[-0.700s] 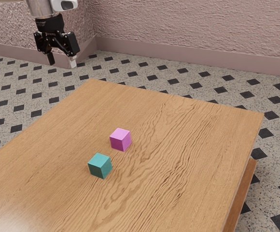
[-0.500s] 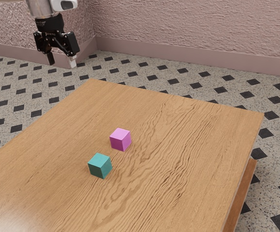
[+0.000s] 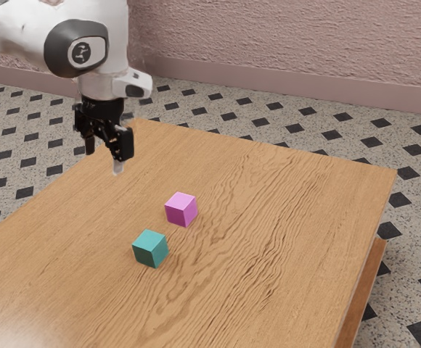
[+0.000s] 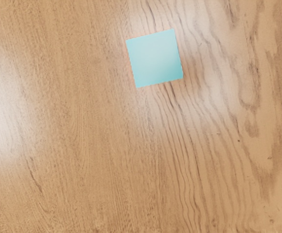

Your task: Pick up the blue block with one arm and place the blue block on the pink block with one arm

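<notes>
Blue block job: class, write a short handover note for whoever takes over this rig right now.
The gripper is open and empty. It hangs above the table, to the exterior view's left of both blocks.
The blue block sits flat on the table, untouched.
The pink block sits just beyond it, apart from it, with nothing on top.
Done: nothing yet.
Left: move over the blue block, descend, grasp, lift, and set it on the pink block.
</notes>
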`<state>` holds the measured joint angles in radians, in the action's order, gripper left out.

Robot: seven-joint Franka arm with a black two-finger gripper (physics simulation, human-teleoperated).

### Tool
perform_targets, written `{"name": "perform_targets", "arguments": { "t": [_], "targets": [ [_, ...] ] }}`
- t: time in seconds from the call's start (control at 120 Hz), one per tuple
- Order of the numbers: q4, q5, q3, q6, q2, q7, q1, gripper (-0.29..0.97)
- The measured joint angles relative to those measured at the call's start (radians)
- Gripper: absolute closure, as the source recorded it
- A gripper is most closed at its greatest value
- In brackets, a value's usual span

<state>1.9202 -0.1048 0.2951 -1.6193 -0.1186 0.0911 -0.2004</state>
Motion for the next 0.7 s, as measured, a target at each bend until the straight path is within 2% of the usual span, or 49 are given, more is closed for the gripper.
{"name": "perform_targets", "arguments": {
  "t": [0.1, 0.308, 0.508, 0.583, 0.7],
  "targets": [
    [0.091, 0.029, -0.003, -0.154, 0.044, -0.008, -0.012, 0.00],
    [0.105, 0.065, -0.033, -0.365, 0.238, -0.028, 0.006, 0.00],
    [0.364, 0.098, -0.040, -0.558, 0.130, -0.046, 0.028, 0.00],
    [0.385, 0.104, -0.040, -0.618, 0.137, -0.051, 0.045, 0.00],
    [0.331, 0.094, -0.039, -0.679, 0.199, -0.057, 0.054, 0.00]
  ]
}}
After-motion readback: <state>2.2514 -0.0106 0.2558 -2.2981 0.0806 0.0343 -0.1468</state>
